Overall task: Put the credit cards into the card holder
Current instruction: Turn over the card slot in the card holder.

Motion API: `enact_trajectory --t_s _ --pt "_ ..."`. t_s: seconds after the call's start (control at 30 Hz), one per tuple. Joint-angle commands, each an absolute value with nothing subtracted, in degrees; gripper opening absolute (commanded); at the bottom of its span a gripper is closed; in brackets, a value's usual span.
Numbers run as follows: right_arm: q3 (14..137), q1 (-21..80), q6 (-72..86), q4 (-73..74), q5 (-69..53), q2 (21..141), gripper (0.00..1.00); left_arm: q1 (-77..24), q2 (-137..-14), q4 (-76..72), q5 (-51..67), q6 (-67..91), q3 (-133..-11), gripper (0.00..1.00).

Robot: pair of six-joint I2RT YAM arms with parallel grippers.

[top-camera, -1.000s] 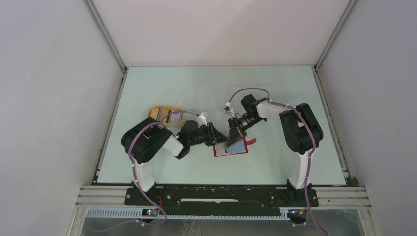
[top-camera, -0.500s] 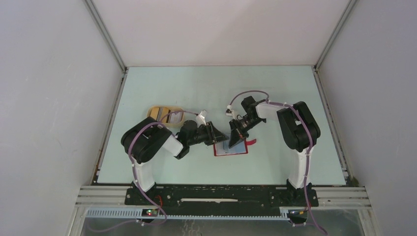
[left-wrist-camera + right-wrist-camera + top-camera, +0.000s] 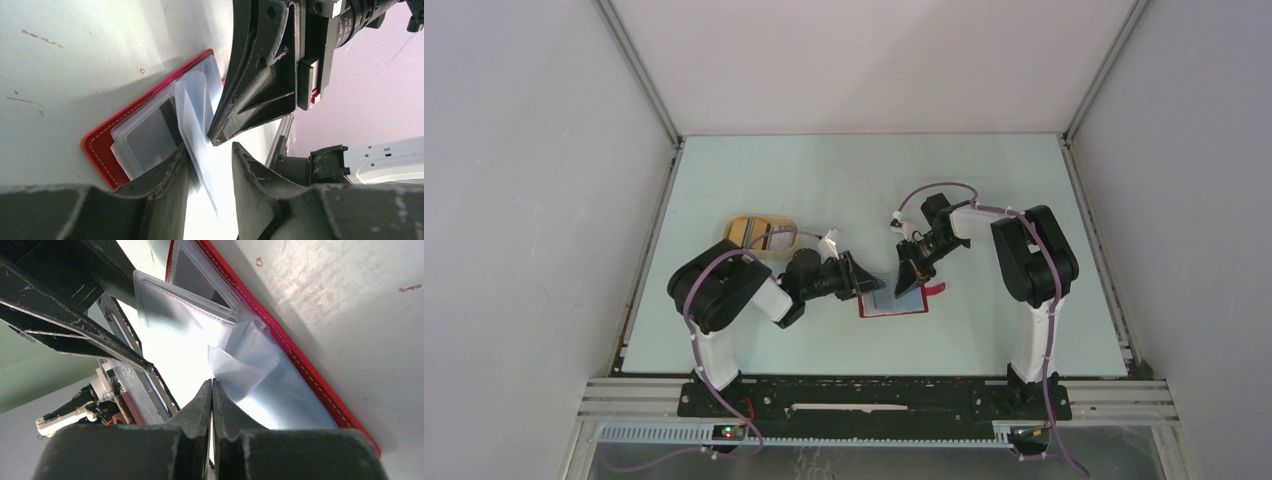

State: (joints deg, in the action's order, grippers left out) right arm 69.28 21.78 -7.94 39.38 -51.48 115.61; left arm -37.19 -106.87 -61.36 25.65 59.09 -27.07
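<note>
Red card holder (image 3: 100, 146) lies open, near middle of counter (image 3: 824, 180). Left pincer (image 3: 209, 150) half open around clear sleeve (image 3: 197, 100). Right pincer (image 3: 211, 382) pressed closed, tips at the sleeve.

Two grippers crowd the card holder (image 3: 892, 305). The left gripper (image 3: 210, 147) reaches in over its far-left corner with fingers apart. The right gripper (image 3: 211, 382), fingers pressed together, comes down over its far edge. Their tips nearly meet above the raised clear sleeves (image 3: 192, 107), with only a narrow gap between them. The table (image 3: 824, 175) is bare beyond the card holder, to its right and on its near side. A tan tray (image 3: 759, 232) sits well off to its far left, beside the left arm.
</note>
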Motion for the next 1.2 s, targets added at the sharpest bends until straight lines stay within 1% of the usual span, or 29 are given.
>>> enact_trajectory --t_s 0.0,0.13,0.3,0.6,0.67,0.8,0.87,0.97,1.17 --pt "69.26 21.88 -7.29 38.76 -50.98 116.28 0.08 -36.74 -103.64 -63.06 25.33 58.61 -25.82 0.40" --pt "69.26 21.88 -7.47 38.84 -51.27 116.17 0.08 -36.45 -102.37 -63.28 25.40 58.62 -24.77 0.39" --pt "69.26 21.88 -7.88 38.82 -52.65 115.76 0.09 -36.33 -102.24 -63.32 25.72 58.53 -24.18 0.33" --pt "69.26 21.88 -8.74 39.08 -54.44 115.20 0.11 -36.30 -103.17 -62.55 25.57 58.29 -24.36 0.14" --pt "69.26 21.80 -9.31 39.26 -55.88 114.57 0.14 -36.27 -102.58 -59.77 25.05 57.22 -24.64 0.11" --pt "69.28 21.79 -10.72 39.25 -60.10 112.30 0.26 -36.30 -101.62 -56.31 24.09 55.41 -24.96 0.03" --pt "69.27 21.99 -10.96 39.03 -62.30 111.46 0.28 -36.30 -101.49 -56.16 24.23 55.36 -25.01 0.02" --pt "69.26 23.04 -10.10 37.96 -64.60 111.09 0.28 -36.30 -101.59 -56.51 24.67 55.73 -25.15 0.01" --pt "69.26 26.50 -6.39 34.24 -61.71 112.40 0.27 -36.27 -101.83 -59.06 25.52 57.31 -24.96 0.02"
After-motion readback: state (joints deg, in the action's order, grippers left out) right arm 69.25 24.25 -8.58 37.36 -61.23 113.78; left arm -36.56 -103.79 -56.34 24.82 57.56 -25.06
